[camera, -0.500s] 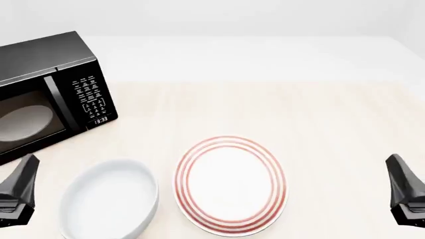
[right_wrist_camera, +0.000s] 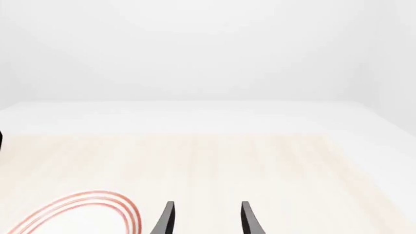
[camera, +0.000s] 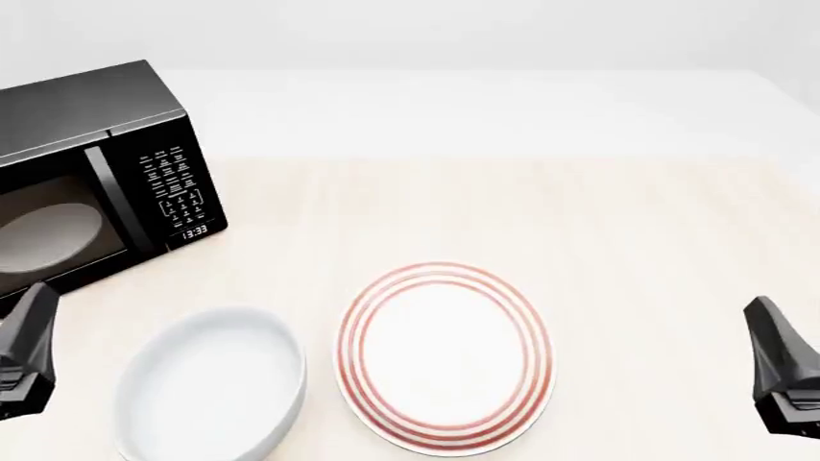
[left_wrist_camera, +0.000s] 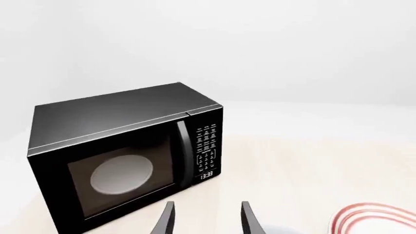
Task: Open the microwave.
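The microwave (camera: 96,182) stood at the far left of the table (camera: 539,211), its door shut. Through the window the pale turntable (left_wrist_camera: 122,173) showed. The vertical bar handle (left_wrist_camera: 184,153) ran down the door's edge beside the keypad (camera: 175,182), and a small clock (camera: 194,231) sat below the keys.

Nearer than the microwave, a white bowl (camera: 211,394) rested on the table. Just beside the bowl, farther from the microwave, lay a plate (camera: 445,357) with red rings; the two were close, but whether they touched could not be told.

The left gripper (left_wrist_camera: 206,219) hung nearer than the microwave's front, apart from it, with its fingers aimed toward the door and handle. Its jaws stood parted, with nothing between them. The right gripper (right_wrist_camera: 206,219) hovered well apart from the microwave, beyond the plate on the table's other side. Its jaws were also spread wide and held nothing, with bare table ahead of them.
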`<state>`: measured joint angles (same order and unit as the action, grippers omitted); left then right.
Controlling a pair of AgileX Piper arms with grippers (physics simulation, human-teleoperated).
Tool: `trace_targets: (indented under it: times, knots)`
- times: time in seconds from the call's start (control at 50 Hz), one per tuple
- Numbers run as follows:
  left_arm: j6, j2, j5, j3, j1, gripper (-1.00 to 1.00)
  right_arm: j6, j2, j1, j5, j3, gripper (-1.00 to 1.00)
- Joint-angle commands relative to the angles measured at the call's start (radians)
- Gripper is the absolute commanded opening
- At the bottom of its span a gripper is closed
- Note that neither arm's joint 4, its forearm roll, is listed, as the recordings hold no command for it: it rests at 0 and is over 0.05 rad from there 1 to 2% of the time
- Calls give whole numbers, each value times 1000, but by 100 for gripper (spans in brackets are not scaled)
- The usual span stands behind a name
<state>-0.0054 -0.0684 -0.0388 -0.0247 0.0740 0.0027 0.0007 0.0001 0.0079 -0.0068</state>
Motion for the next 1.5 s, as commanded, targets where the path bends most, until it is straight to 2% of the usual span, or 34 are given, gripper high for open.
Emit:
trace_targets:
  times: [0.02, 0.08, 0.14, 0.28, 0.48, 0.64, 0.92, 1.12, 1.5]
  knots:
    - [1, -129, -81, -43, 30, 100, 0, 0, 0, -1, 1, 100]
    - [4, -224, -146, -67, 35, 100, 0, 0, 0, -1, 1, 100]
    - [7, -259, -171, -75, 31, 100, 0, 0, 0, -1, 1, 100]
    - [4, -469, -330, -96, 23, 100, -1, 1, 0, -1, 1, 100]
    - [-4, -581, -422, -123, 22, 100, -1, 1, 0, -1, 1, 100]
    - [-7, -686, -503, -137, 58, 100, -1, 1, 0, -2, 1, 100]
    - [11, -844, -610, -153, 47, 100, -1, 1, 1, -2, 2, 100]
    - [16, -898, -659, -154, 61, 100, -1, 1, 0, -2, 2, 100]
    - [17, -1095, -819, -172, 49, 100, 0, 1, 1, -2, 2, 100]
